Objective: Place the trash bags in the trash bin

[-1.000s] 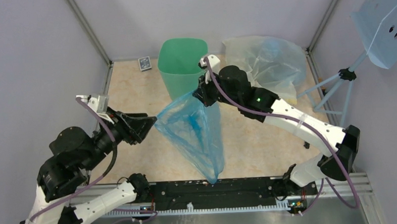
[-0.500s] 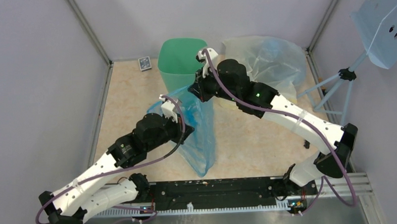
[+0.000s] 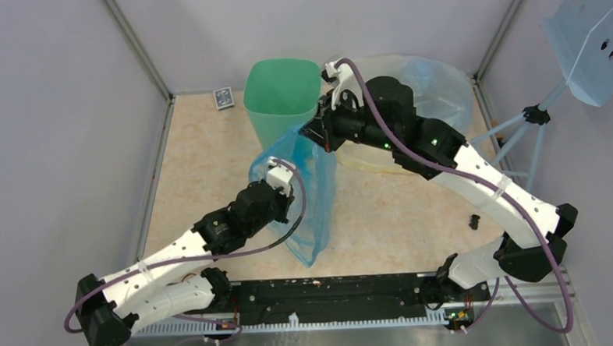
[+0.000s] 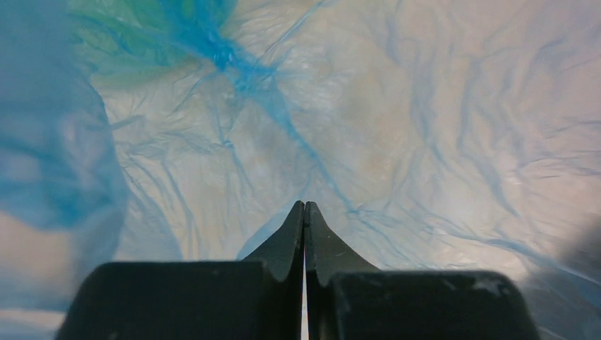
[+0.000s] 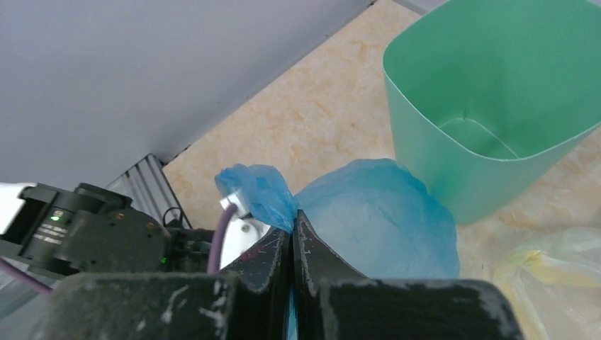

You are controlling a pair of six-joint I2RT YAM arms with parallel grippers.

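Observation:
A light blue trash bag (image 3: 311, 212) hangs over the floor just in front of the green trash bin (image 3: 282, 92). My right gripper (image 3: 318, 134) is shut on the bag's bunched top, and blue film shows between its jaws (image 5: 292, 216). The bin (image 5: 496, 106) stands open and empty beyond them. My left gripper (image 4: 305, 205) is shut, with nothing visible between its tips and crinkled blue film (image 4: 397, 127) filling the view ahead. From above, the left gripper (image 3: 294, 195) is pressed into the bag's left side. More trash bags (image 3: 428, 90), pale yellowish and blue, lie heaped at the back right.
A small dark card box (image 3: 223, 97) lies left of the bin by the back wall. A light blue perforated panel (image 3: 594, 36) on a stand rises at the right. A small black piece (image 3: 474, 222) lies on the floor. A pale yellowish bag (image 5: 553, 269) lies under the right wrist.
My left arm swung in from the left, and its gripper shut and pushed into the blue bag's side. The right gripper lifted the bag's top slightly toward the bin.

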